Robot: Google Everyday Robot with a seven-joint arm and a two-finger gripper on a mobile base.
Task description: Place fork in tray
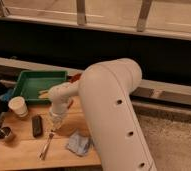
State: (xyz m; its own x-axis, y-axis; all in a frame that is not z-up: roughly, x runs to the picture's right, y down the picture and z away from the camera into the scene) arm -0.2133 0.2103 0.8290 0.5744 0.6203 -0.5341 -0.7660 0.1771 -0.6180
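Observation:
The silver fork (47, 145) lies slanted on the wooden table (19, 150), its upper end right under my gripper (55, 122). The gripper points down at the end of the white arm (109, 105), just above the table, right of a black block (37, 125). The dark green tray (34, 80) sits at the table's back left, well behind the gripper. It holds a small yellowish item (43, 92). Whether the gripper touches the fork is hidden.
A white cup (18, 106) stands left of the block. A small metal cup (5, 133) is at the left edge. A crumpled blue packet (79, 143) lies right of the fork. A reddish item (75, 78) sits beside the tray's right rim.

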